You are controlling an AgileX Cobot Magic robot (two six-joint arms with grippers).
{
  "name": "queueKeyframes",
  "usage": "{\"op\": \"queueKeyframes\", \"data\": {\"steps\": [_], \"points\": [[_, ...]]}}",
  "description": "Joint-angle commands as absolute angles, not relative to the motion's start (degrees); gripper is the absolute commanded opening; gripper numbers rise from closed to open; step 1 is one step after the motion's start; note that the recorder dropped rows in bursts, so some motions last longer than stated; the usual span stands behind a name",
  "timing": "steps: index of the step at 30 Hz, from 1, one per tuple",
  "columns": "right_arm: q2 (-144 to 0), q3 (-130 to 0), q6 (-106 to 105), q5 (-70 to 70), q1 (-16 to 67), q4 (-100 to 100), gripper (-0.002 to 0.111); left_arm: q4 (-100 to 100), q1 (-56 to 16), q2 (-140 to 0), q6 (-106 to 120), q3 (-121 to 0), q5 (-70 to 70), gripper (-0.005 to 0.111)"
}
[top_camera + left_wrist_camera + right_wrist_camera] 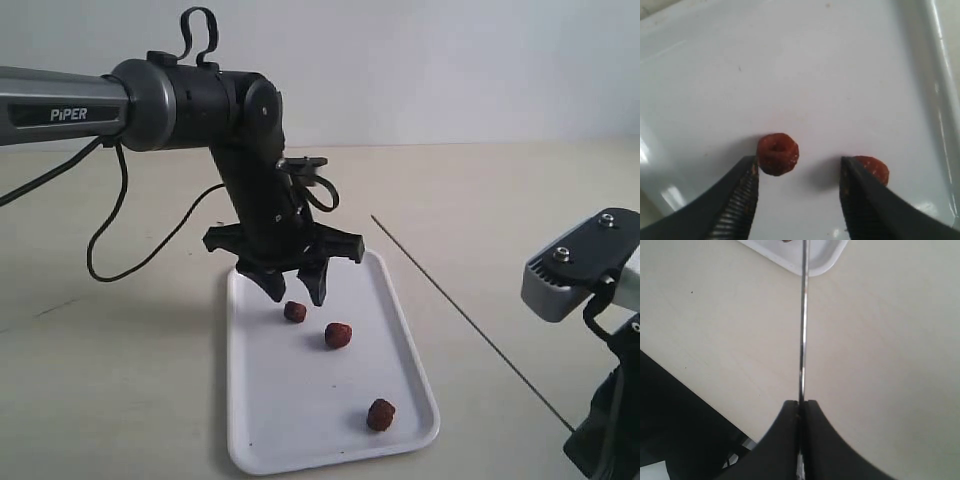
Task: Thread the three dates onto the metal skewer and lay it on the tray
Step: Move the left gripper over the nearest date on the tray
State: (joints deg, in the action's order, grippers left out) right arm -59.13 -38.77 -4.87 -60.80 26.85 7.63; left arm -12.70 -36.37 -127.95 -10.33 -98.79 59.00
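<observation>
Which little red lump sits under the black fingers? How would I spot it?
Find the flat white tray. At its far end hang the left arm's open black fingers. The date right under the gap between them is the one; the other two dates lie outside the fingers, nearer the front.

- Ext. view: right arm (pixel 572 275) cut by frame edge, fingertips not vis.
- Left wrist view: one date (pixel 875 169) part-hidden behind finger (pixel 865 210) of left gripper (pixel 799 167).
- Right wrist view: skewer (pixel 803 315) far end cut off; tray (pixel 822 257) corner only.
</observation>
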Motion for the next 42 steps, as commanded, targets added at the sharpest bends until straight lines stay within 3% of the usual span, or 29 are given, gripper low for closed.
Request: {"op": "queueKeyframes", "data": {"steps": [1,42], "points": [[-58.68,-38.61,-4.85,-60.01,26.65,6.72,0.000,-15.45,-36.56,-127.72,-8.77,-99.21,58.93,0.050],[-58.68,-38.61,-4.85,-59.93,26.65,6.47,0.000,-4.00,-38.89,-127.72,-19.54,-99.21,55.34,0.050]]}}
